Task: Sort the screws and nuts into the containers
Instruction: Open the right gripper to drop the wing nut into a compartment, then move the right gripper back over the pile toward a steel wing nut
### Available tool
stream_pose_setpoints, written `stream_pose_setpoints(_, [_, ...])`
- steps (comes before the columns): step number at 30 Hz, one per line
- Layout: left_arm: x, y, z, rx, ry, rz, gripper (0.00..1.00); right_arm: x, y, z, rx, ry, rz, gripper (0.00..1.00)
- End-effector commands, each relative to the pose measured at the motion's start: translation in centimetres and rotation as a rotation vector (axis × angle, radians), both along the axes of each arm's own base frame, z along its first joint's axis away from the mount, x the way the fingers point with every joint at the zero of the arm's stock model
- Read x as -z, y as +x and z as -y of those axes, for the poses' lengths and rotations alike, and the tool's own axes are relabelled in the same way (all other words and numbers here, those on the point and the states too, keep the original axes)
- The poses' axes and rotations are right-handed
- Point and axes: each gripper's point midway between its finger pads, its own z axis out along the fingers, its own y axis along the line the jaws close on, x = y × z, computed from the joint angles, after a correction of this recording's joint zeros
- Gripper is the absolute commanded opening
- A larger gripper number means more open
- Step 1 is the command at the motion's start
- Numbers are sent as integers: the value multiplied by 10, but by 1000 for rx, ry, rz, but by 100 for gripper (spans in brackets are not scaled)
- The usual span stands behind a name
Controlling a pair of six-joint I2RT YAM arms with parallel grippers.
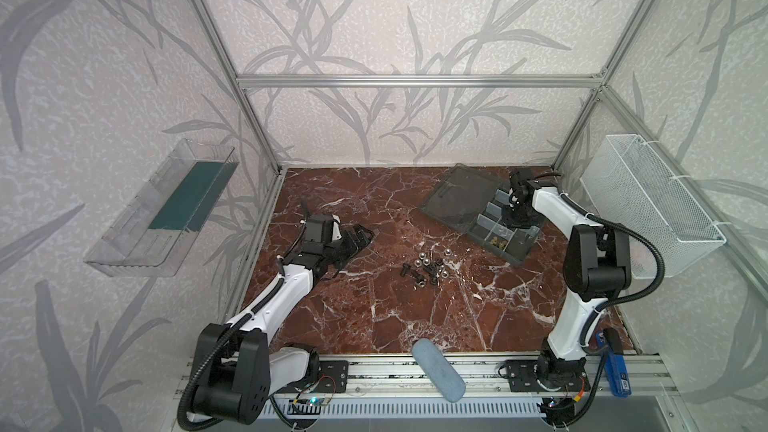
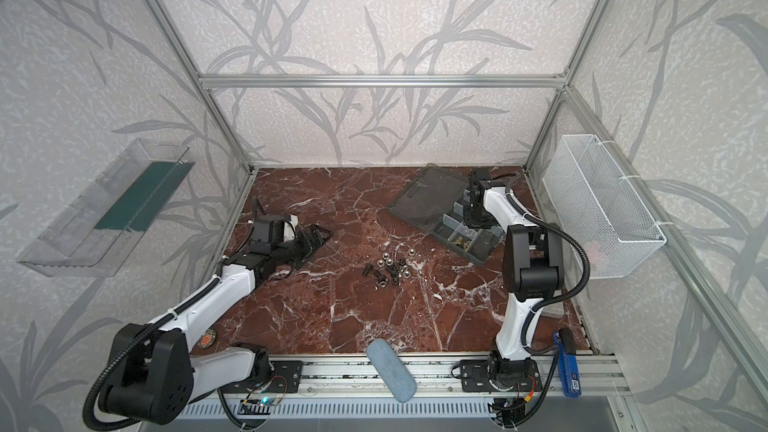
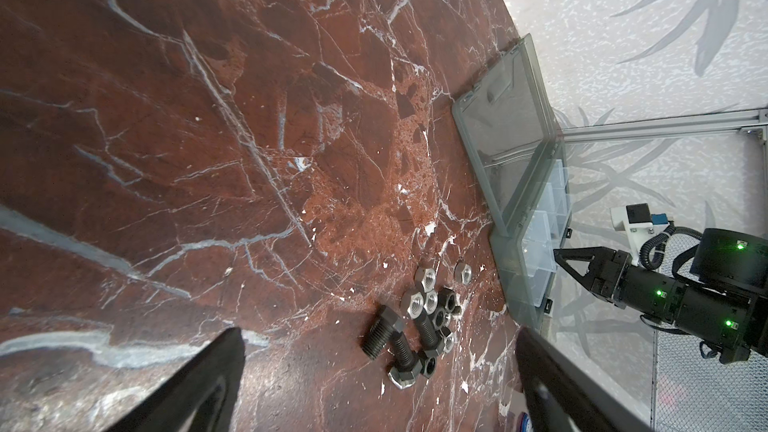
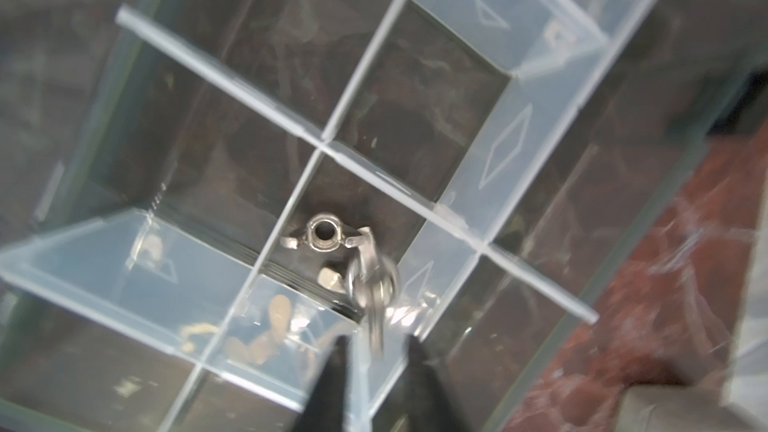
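White-shelled, black-jointed robot arms
Black ribbed cable conduits point(image 1: 658, 261) trail the left arm point(image 1: 274, 297) and right arm point(image 1: 571, 326); green lights point(image 3: 658, 293) dot the black wrist behind the pointed black right gripper point(image 4: 376, 342).

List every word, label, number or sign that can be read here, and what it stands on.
No word or number reads clearly.
Blue box-shaped device at the front right: white label, too small to read.
Round dark badge on the marble tabletop: print too blurred.
Clear plastic dividers in the dark grey organizer box: embossed diamond and triangle outlines, no letters.
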Motion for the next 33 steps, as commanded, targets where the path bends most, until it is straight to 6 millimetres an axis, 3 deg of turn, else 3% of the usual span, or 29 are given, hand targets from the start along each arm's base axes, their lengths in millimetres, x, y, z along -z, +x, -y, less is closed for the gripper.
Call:
stream_pose_setpoints(1, [0, -2, 0, 6, 5, 4, 99, -6, -4, 1, 0, 6, -8, 39])
stream_pose_setpoints(6, [1, -2, 1, 9, 2, 0, 100, -14, -4, -3, -5, 29, 12, 42])
stream_pose_setpoints(10, [0, -1, 1, 8, 1, 3, 99, -38, -8, -15, -40, 96, 73, 44])
stream_pose_setpoints(15, [1, 1, 2, 5, -1, 2, 100, -72, -26, -49, -136, 268, 128, 46])
stream_pose_setpoints(19, [4, 2, 2, 5, -5, -5, 99, -83, -52, -76, -208, 308, 125, 47])
stream_pose_setpoints(26, [8, 3, 3, 7, -8, -14, 99, -73, -98, -122, -278, 349, 110, 49])
stream_pose_setpoints(33, [9, 3, 3, 5, -8, -18, 99, -48, -131, -162, -294, 377, 74, 50])
